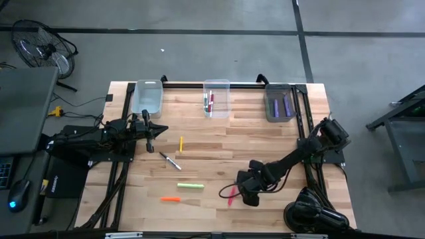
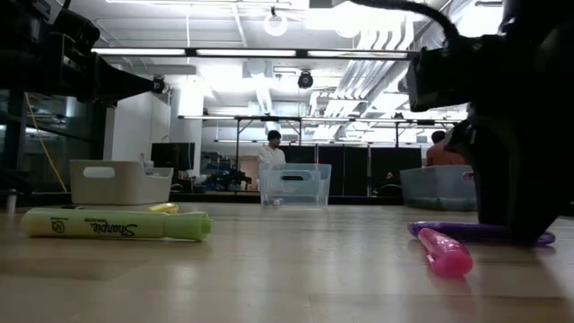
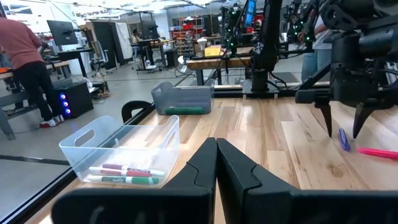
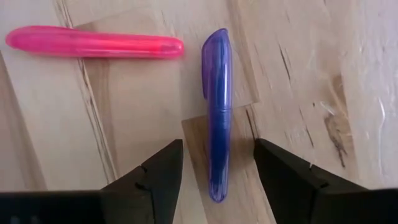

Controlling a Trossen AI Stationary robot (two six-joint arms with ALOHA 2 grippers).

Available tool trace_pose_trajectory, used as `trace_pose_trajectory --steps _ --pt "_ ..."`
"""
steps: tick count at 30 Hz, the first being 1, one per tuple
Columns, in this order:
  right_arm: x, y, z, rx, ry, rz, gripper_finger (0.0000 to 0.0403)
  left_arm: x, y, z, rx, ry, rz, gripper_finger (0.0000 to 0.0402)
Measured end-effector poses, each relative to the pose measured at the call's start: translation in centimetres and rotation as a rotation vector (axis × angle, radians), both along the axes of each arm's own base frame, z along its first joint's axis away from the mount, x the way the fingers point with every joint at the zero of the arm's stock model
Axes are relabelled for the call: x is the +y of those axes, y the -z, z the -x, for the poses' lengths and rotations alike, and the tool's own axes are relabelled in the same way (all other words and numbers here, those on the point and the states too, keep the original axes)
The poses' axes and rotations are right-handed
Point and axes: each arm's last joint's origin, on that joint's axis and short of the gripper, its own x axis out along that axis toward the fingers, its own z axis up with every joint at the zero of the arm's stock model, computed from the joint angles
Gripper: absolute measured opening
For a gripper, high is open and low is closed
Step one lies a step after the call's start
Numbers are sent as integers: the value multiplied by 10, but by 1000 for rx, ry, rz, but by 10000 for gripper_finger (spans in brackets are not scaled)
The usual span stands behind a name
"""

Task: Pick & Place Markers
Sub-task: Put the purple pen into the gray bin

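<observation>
Hovering low over the near right part of the desk [image 1: 219, 146], the right pincer [image 4: 214, 163] is seen with its fingers spread apart, one on each side of a purple marker [image 4: 217, 112] that lies flat on the wood between them; no finger touches it. A pink marker [image 4: 93, 42] is found just beside the purple one's far end, lying crosswise to it.

The left pincer [image 3: 216, 163] is held shut and empty above the left side of the desk, near the left bin [image 1: 147, 97].

Other markers are scattered on the wood: a yellow one [image 1: 181, 144], a black-and-white one [image 1: 170, 160], a light green one [image 1: 190, 186] and an orange one [image 1: 170, 198]. Red and green markers [image 1: 210, 103] are held in the middle bin [image 1: 217, 84], and purple markers [image 1: 287, 105] in the right bin [image 1: 279, 118]. People are seen in the room behind.
</observation>
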Motion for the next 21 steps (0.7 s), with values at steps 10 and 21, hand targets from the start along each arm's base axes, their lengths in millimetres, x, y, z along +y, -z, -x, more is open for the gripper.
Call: trace_pose_trajectory --steps 10,21 --pt "9 3 8 -36 -59 93 154 0 0 0 0 0 0 1" --pt "6 13 15 -41 -41 117 89 0 0 0 0 0 0 1"
